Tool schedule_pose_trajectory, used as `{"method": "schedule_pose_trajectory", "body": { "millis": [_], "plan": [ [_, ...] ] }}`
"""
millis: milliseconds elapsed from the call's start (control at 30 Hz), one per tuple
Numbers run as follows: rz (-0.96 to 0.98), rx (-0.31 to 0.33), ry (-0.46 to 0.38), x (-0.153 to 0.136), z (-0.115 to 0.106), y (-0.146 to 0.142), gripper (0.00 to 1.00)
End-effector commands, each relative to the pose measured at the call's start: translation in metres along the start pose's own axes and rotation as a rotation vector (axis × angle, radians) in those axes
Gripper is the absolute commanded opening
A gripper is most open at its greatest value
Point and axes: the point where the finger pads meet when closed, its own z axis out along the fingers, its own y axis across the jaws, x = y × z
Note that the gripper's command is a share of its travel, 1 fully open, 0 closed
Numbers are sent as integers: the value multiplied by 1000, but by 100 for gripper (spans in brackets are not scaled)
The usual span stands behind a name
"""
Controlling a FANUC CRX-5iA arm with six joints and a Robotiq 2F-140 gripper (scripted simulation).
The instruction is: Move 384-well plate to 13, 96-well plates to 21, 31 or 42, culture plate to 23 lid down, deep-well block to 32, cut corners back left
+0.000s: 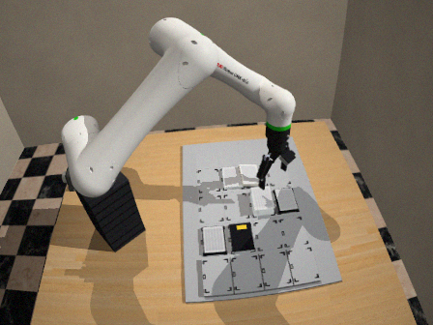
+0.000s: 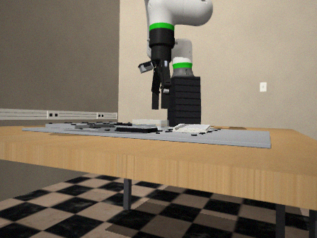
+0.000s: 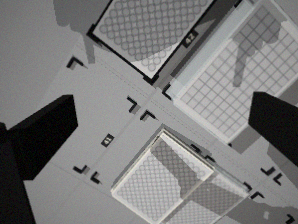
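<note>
Out-of-place plate: a white-topped well plate [image 1: 249, 175] [image 2: 194, 127] [image 3: 162, 180], in column 1, row 3 region; set off towards the front, away from bay 31's back corner pieces, its front edge overlapping the neighbouring plate and seemingly raised on it.

Neighbour: a second pale well plate [image 1: 230, 177] [image 3: 207, 200], at bay 21, partly under that edge.

Tool: one black two-finger gripper [image 1: 273, 175] [image 2: 160, 107] [image 3: 162, 109], fingers spread fully wide, nothing between them — raised above the deck, touching no labware.

Block: one tall, pale block [image 1: 262, 200] [image 2: 150, 122] [image 3: 232, 85] with a gridded top, at bay 32, one column across from the displaced plate.

Back row: a black-edged plate [image 1: 287, 199] [image 3: 155, 35] with a grey-white welled top, beside the block at bay 42. Bay 41, its label readable from the wrist, holds no plate.

Column 3: a pale-topped plate with dark edges [image 1: 214, 239] at bay 13; beside it, at bay 23, a black item [image 1: 242, 238] bearing a yellow patch. Well counts on these two — too small to tell.

Support: grey deck [image 1: 193, 157] [image 2: 248, 136] [image 3: 55, 132] on a wooden table [image 1: 164, 290] [image 2: 88, 149]; the white arm [image 1: 130, 116] [image 2: 189, 12] stands at the deck's front side.
</note>
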Motion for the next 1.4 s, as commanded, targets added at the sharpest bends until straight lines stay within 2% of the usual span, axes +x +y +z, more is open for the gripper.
{"method": "schedule_pose_trajectory", "body": {
  "millis": [0, 900, 1067, 1367],
  "plan": [
    [-150, 7, -2, -17, -1, -1, 100],
    [-917, 7, 0, -109, 4, 0, 100],
    [-917, 7, 0, -129, 6, 0, 100],
    [-917, 7, 0, -130, 6, 0, 100]
  ]
}}
